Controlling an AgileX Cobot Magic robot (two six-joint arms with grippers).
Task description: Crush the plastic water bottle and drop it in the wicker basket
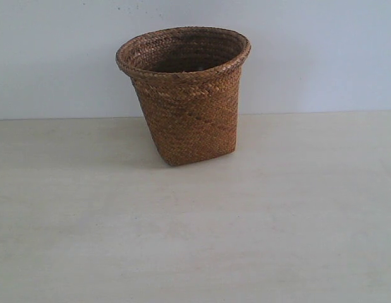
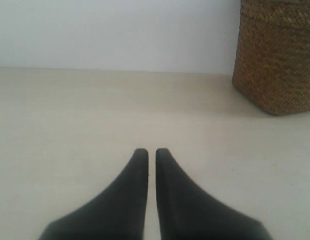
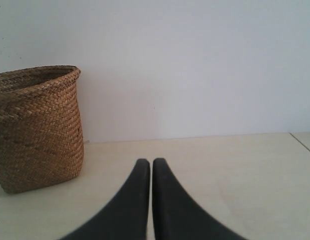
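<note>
Nearest in the left wrist view, the left fingers point(image 2: 129, 200) are two dark, tapering blades pressed almost together. Only a thin sliver of pale surface shows between their rounded tips, and nothing is pinched there. The right fingers point(image 3: 129, 205) stand the same way in the right wrist view: dark, curved, tips side by side with a hairline gap, gripping nothing. Both pairs are held well above the counter point(image 2: 69, 115), a pale, cream-coloured surface with a faint grain that runs on bare beyond the fingertips.

Farther out stands the wicker basket point(image 2: 280, 60), upright on the counter. From the left fingers it lies ahead of the tips and off to the side nearer the right arm, well apart from them; only its woven lower body and squarish base fall inside that view. From the right fingers it lies ahead and off to the side nearer the left arm, again well apart, with its flared round rim showing. So the basket sits beyond and between the two pairs of fingers. In the exterior view it stands alone in the middle of the counter, brown plaited weave tapering from the wide rim to the narrower base. Its inside is dark, and what it holds cannot be made out.

Just behind the basket a plain, pale wall point(image 3: 195, 65) rises from the counter's far edge.
</note>
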